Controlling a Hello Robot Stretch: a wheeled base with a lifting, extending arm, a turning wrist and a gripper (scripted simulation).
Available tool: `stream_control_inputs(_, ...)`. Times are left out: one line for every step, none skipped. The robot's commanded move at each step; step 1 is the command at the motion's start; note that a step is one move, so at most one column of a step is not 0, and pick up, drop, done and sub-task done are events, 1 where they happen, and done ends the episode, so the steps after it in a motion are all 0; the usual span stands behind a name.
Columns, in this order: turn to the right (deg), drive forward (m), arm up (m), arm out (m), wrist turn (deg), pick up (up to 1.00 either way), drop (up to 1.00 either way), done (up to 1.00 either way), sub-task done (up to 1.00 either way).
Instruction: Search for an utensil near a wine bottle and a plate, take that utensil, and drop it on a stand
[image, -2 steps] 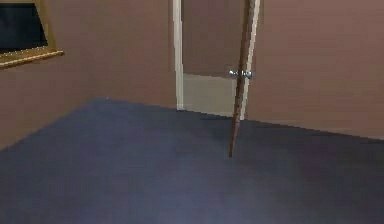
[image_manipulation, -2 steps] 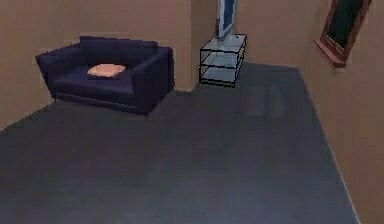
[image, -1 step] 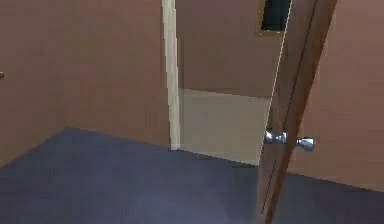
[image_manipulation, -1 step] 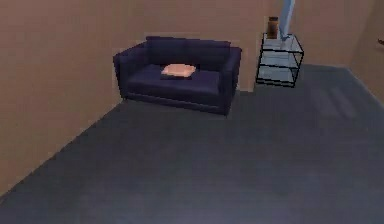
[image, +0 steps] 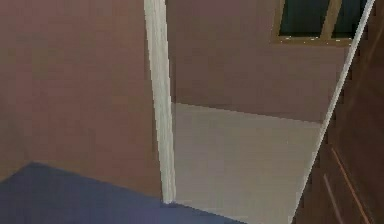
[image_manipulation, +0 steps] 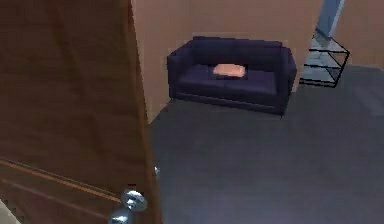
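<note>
Wooden door (image_manipulation: 70, 100), navy sofa (image_manipulation: 258, 58) (tan cushion (image_manipulation: 229, 70) on seat), white doorframe (image: 159, 100) ahead

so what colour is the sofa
The sofa is dark navy blue, best seen in the arm side view.

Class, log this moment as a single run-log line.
phase: searching | forward: white door frame, light floor beyond | side: brown wooden door, dark blue sofa with pink cushion, black wire rack
</note>
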Motion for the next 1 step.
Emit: stream_control_inputs(12.0,0.0,0.0,0.0,0.0,0.0,0.0,0.0,0.0)
